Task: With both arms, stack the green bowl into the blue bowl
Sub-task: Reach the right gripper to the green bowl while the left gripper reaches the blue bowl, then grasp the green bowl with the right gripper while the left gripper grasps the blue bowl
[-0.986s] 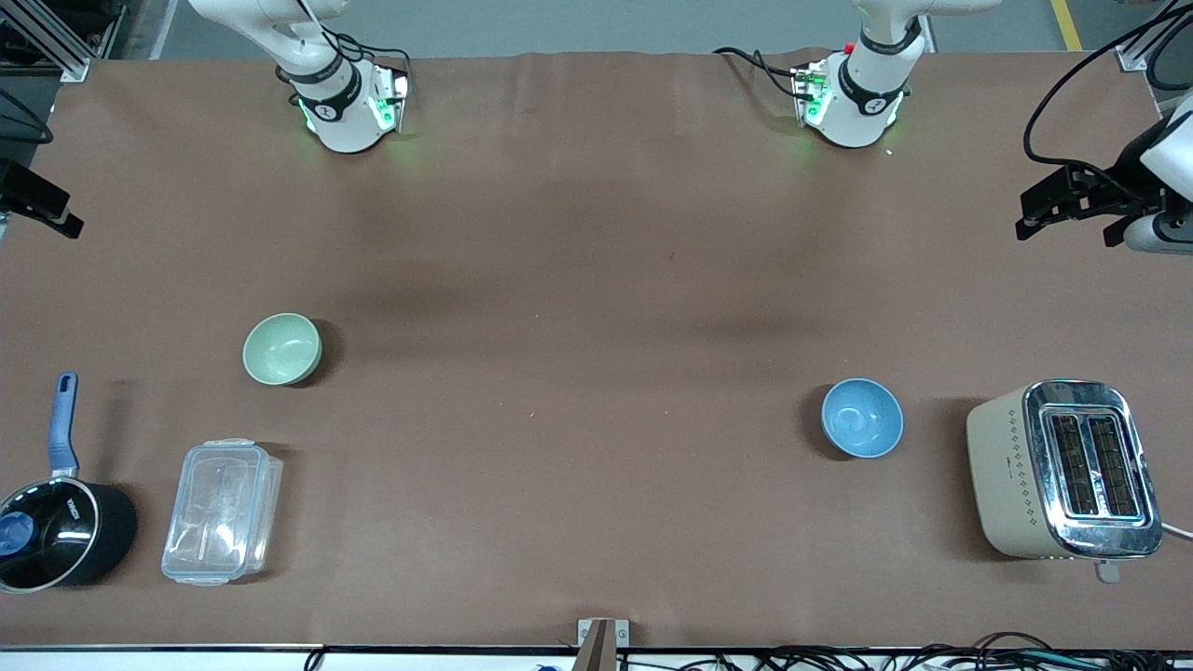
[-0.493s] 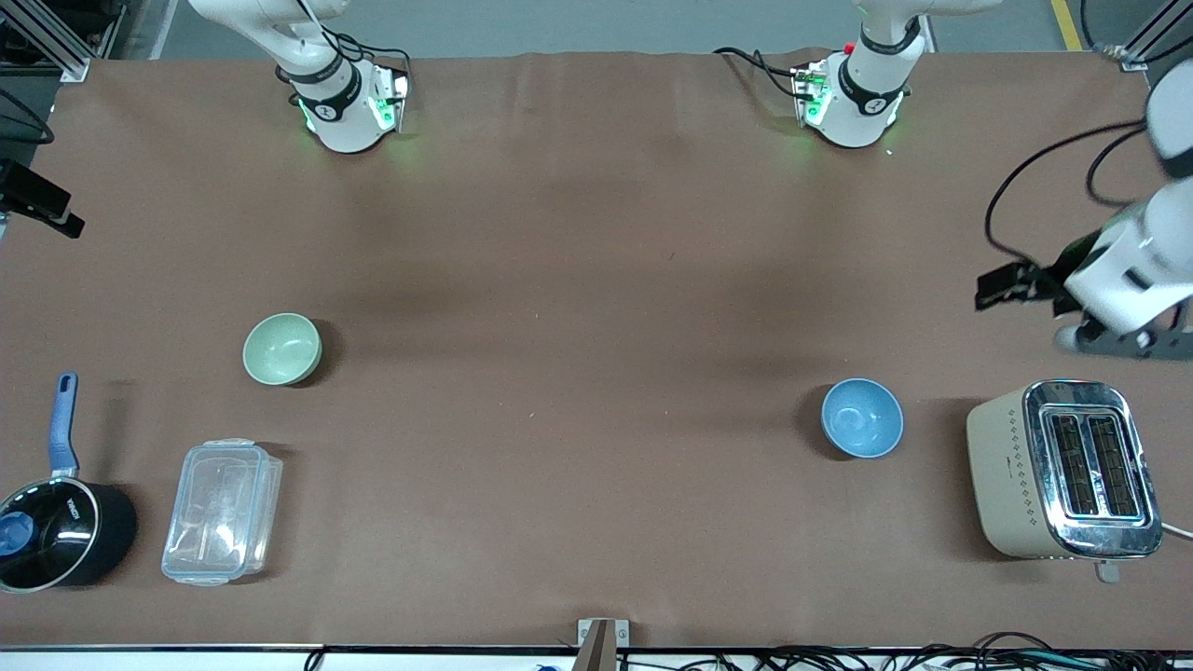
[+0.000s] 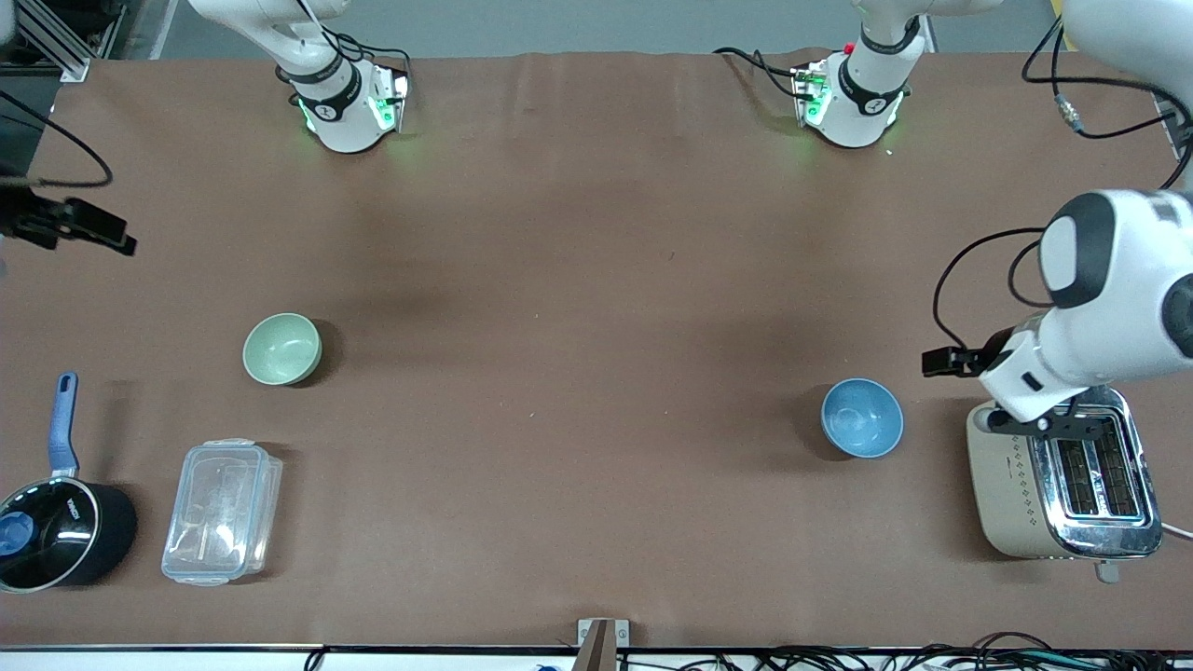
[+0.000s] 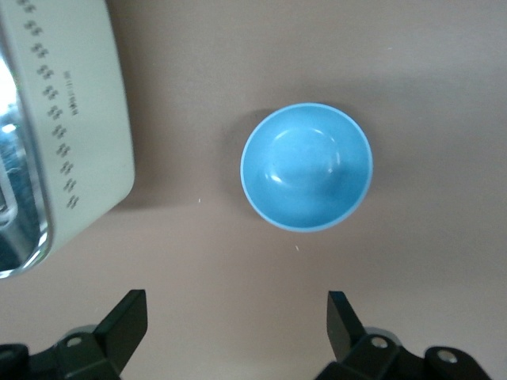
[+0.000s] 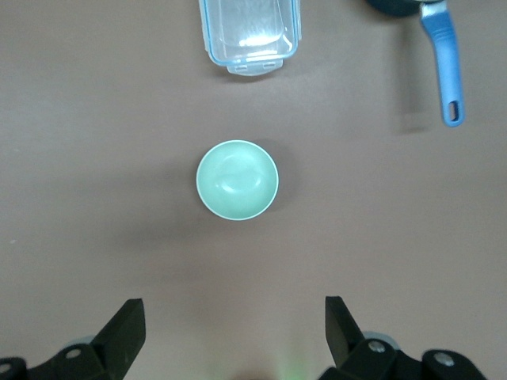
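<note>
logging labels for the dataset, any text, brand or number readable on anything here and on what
Black saucepan with blue handle: white print on its rim, too small to read.
Cream and chrome toaster: a short line of print on its side, too blurred to read.
Pale green bowl, light-blue bowl, clear plastic lidded box: none.

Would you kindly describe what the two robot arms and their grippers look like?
Both arms are glossy white, rounded segments with black joint bands; the left arm trails looping black cables. Bases glow green. The left gripper and right gripper have black angular two-finger jaws with bolt holes.

Sage-green bowl (image 3: 282, 348), light-blue bowl (image 3: 862, 417), brown table (image 3: 596, 280), cream toaster (image 3: 1011, 485)
</note>
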{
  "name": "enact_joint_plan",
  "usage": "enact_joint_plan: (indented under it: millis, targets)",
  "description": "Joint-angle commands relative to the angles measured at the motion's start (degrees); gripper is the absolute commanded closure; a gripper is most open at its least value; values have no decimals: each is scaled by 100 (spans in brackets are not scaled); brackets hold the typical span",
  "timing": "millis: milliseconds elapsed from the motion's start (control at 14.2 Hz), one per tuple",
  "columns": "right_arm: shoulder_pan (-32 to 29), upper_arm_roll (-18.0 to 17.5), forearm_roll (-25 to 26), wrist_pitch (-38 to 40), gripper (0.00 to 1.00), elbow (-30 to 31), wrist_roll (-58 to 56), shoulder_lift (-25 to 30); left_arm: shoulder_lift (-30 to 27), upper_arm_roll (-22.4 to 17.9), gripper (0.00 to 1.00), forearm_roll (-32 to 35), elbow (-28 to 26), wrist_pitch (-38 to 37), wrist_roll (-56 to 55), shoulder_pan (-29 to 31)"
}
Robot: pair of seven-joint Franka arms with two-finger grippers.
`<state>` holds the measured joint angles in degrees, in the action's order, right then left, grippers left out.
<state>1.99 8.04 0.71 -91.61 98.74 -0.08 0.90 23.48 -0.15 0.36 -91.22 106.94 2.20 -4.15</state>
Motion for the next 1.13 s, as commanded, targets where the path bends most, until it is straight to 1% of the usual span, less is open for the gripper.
enact_joint_plan:
  millis: [0, 70, 211, 282, 423, 493, 634, 704, 775, 845, 915, 986, 1056]
  targets:
    - [-24, -4, 131, -1083, 0, 1381, 35, 244, 130, -12, 0, 157, -482, 703, -71, -42]
    - [-41, -4, 140, -1696, 0, 1872, 17, 244, 218, -12, 0, 209, -623, 984, -71, -68]
    - [-41, 127, 140, -2795, 0, 2673, -271, 192, 647, -12, 1, 271, -634, 1530, -71, -16]
    - [-50, 154, 140, -3375, 0, 3025, -317, 131, 815, -12, 6, 262, -616, 1741, -79, -15]
    - [-50, 233, 140, -4553, 0, 3676, -335, -176, 1009, -12, 18, 227, -572, 1918, -115, 28]
    - [-50, 233, 140, -5072, 0, 3861, -326, -421, 1123, -12, 20, 201, -537, 2006, -115, 55]
    - [-85, 242, 140, -5672, 0, 3899, -326, -940, 1264, -12, 30, 192, -537, 2173, -115, 46]
    - [-120, 242, 131, -5875, 0, 3916, -317, -1108, 1299, -12, 45, 192, -537, 2182, -115, 46]
    - [-120, 233, 105, -5999, 1, 3916, -308, -1266, 1300, -12, 67, 183, -537, 2182, -115, 37]
    - [-112, 233, 70, -6087, 3, 3899, -299, -1389, 1300, -3, 86, 148, -528, 2182, -123, 29]
    - [-120, 233, 61, -6132, 3, 3890, -299, -1443, 1317, -3, 97, 87, -519, 2182, -132, 20]
    - [-155, 233, 61, -6263, 4, 3890, -299, -1522, 1335, -3, 100, 17, -484, 2182, -141, 11]
    - [-182, 233, 61, -6412, 7, 3890, -291, -1601, 1335, -3, 100, -1, -484, 2182, -141, -6]
